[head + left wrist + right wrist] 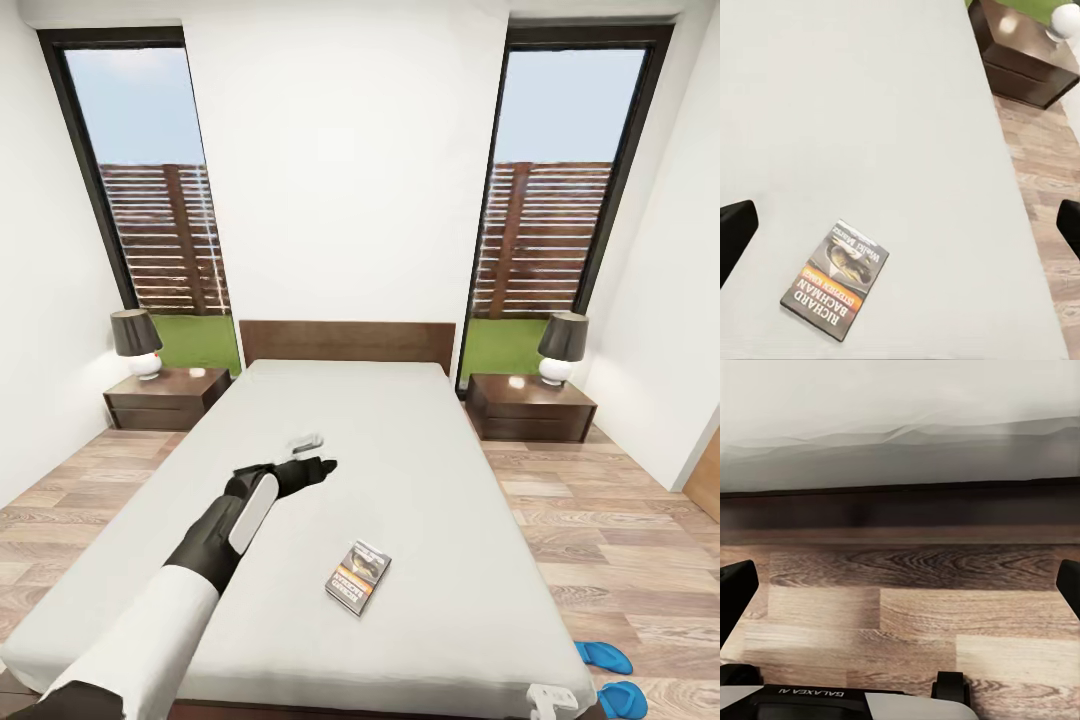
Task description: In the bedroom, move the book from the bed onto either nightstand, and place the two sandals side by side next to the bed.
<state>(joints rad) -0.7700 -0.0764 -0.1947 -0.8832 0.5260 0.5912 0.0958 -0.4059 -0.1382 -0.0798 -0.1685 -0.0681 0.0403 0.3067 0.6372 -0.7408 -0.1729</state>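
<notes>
Left gripper (318, 466) out over the grey mattress of the bed (420, 440), fingers spread wide with nothing between them. Below and to the right of it, nearer the foot, the book (358, 577) flat on the mattress, cover up, well apart from the fingers. Right gripper (900, 585) low over the wood floor (945, 615) beside the bed frame, also wide open and empty. Far beyond the left gripper, two nightstands (165, 397) (530, 406) flanking the headboard. Two blue sandals (603, 656) (624, 699) on the floor off the bed's right foot corner.
</notes>
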